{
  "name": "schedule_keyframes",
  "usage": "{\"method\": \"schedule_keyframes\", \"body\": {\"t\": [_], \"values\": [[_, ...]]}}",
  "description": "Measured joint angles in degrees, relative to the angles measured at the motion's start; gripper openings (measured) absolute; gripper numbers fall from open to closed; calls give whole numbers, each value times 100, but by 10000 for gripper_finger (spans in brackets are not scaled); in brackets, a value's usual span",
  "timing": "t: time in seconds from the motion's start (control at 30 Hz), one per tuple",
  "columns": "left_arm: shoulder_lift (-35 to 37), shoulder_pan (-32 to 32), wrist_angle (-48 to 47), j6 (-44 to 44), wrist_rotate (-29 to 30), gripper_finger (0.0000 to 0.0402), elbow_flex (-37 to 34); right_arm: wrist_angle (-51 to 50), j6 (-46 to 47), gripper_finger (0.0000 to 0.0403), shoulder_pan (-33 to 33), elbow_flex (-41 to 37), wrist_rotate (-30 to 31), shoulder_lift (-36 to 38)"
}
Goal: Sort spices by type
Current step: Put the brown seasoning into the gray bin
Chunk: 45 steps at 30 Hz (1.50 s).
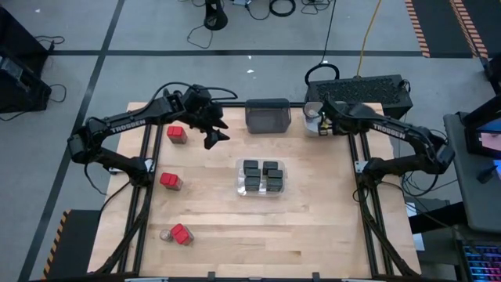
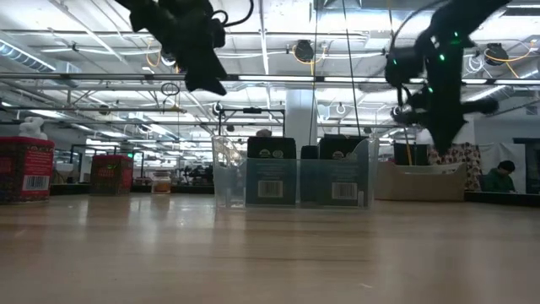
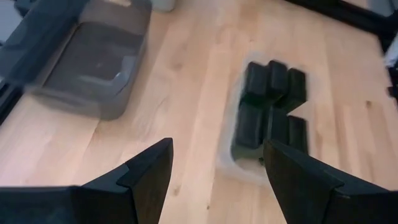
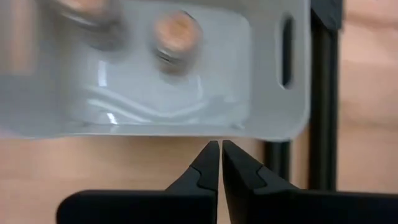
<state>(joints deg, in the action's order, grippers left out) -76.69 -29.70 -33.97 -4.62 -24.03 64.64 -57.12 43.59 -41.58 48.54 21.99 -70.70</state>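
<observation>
Several black boxes (image 1: pixel 261 176) stand in a clear bin (image 1: pixel 240 166) at mid-table, also seen in the left wrist view as black boxes (image 3: pixel 270 102). Three red-topped boxes (image 1: pixel 177 134) (image 1: pixel 171 182) (image 1: pixel 181 234) stand on the table's left side. A tan-lidded jar (image 1: pixel 166 234) stands beside the nearest one. Two tan-lidded jars (image 4: pixel 177 31) sit in the light grey bin (image 4: pixel 186 106) at the far right. My left gripper (image 1: pixel 215 138) (image 3: pixel 217 146) hangs open in the air left of the dark grey bin (image 1: pixel 268 116). My right gripper (image 4: pixel 220 149) (image 1: pixel 321 125) is shut with nothing in it, above the light grey bin's edge.
The dark grey bin (image 3: pixel 93 62) stands at the far middle of the table. A black case (image 1: pixel 368 88) lies beyond the far edge. The black frame rails (image 4: pixel 323 93) run along the table's right side. Bare wood (image 1: pixel 313 227) lies near the front edge.
</observation>
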Motion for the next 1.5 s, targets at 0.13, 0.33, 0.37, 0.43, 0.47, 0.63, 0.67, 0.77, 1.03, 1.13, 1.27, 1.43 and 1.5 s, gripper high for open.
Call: {"method": "schedule_keyframes", "body": {"t": [0.13, 0.33, 0.37, 0.43, 0.47, 0.63, 0.67, 0.77, 1.03, 1.13, 1.27, 1.43, 1.5], "values": [[1, -136, -240, 260, 433, 253, 0, 96, -370, 0, 182, 647, -203, 2], [76, -425, -1047, 480, 1214, 253, 7, 1188, -1314, 0, 469, 1526, -898, 4], [76, -476, -1282, 550, 1319, 253, 4, 1440, -1489, 0, 511, 1613, -1012, 4], [74, -596, -1700, 659, 1503, 253, 4, 1944, -1843, 0, 593, 1721, -1237, 4], [59, -654, -1919, 731, 1587, 253, 4, 2190, -2019, 0, 630, 1749, -1345, 4], [4, -926, -2550, 1113, 1990, 253, 2, 3111, -2847, 0, 745, 1756, -1849, -2], [4, -990, -2547, 1165, 2087, 253, 2, 3233, -2967, 0, 757, 1756, -1932, -22], [-6, -1223, -2462, 1304, 2140, 253, 2, 3416, -3216, 2, 771, 1754, -2151, -111], [-365, -1885, -2157, 994, 2138, 253, 2, 3775, -3722, 52, 769, 1754, -2823, -546], [-614, -2066, -2076, 743, 2129, 253, 2, 3873, -3586, 75, 769, 1754, -2842, -724], [-972, -2220, -1999, 295, 1900, 259, 2, 3940, -3217, 99, 773, 1754, -2840, -908], [-1405, -2249, -1708, -153, 1968, 278, 0, 4000, -2948, 119, 832, 1752, -2840, -975], [-1537, -2253, -1676, -287, 2020, 289, 0, 4021, -2897, 122, 845, 1752, -2852, -979]]}}
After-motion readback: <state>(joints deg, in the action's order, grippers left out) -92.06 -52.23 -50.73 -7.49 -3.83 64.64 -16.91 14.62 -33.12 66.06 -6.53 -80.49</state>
